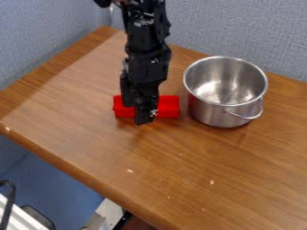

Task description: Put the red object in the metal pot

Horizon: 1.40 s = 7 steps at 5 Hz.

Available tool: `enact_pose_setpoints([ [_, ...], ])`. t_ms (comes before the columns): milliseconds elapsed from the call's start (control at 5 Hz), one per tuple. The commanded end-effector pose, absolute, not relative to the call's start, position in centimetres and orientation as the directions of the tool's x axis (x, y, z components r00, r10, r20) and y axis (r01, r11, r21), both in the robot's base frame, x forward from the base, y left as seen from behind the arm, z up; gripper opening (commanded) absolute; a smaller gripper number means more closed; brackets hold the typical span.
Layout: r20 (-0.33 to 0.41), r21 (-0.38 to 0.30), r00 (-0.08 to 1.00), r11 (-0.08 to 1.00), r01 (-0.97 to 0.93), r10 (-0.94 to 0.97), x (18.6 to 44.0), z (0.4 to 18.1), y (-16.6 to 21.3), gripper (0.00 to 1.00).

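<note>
The red block (146, 108) lies flat on the wooden table (72, 108), directly beneath the gripper (145, 113). Its long axis runs left to right across the view, so both ends stick out past the jaws, one end to the left and one toward the pot. The jaws reach down over the block's middle and straddle its short width, one at the near face and one behind. They look narrowed around the block, but the arm hides the contact, so I cannot tell whether they already grip it or only bracket it. The block appears to sit on the table, not lifted.

The steel pot (224, 90) stands upright just to the right of the jaws, with its open mouth up and its inside empty. The block's right end lies near the pot wall, and whether they touch is not clear. A small handle shows on the pot's near right side. The coming move likely calls for a firm grip, a lift clear of the rolled rim, then a short carry rightward.

The table has bare wood all around and its front edge is well apart from the jaws. A grey-blue wall (48, 27) stands behind.
</note>
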State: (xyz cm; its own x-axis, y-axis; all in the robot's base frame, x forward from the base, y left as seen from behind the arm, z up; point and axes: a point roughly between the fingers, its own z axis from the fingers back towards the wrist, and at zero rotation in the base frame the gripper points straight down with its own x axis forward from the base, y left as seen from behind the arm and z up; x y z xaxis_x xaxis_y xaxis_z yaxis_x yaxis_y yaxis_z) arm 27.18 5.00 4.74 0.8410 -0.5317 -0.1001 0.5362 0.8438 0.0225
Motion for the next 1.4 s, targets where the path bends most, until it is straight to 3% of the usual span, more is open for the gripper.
enact_pose_setpoints([
  [0, -0.092, 0.045, 0.843, 0.843, 0.536, -0.530, 27.69, 5.02, 5.15, 0.00],
  [1200, -0.104, 0.052, 0.874, 0.874, 0.482, -0.475, 27.94, 4.28, 5.53, 0.00],
])
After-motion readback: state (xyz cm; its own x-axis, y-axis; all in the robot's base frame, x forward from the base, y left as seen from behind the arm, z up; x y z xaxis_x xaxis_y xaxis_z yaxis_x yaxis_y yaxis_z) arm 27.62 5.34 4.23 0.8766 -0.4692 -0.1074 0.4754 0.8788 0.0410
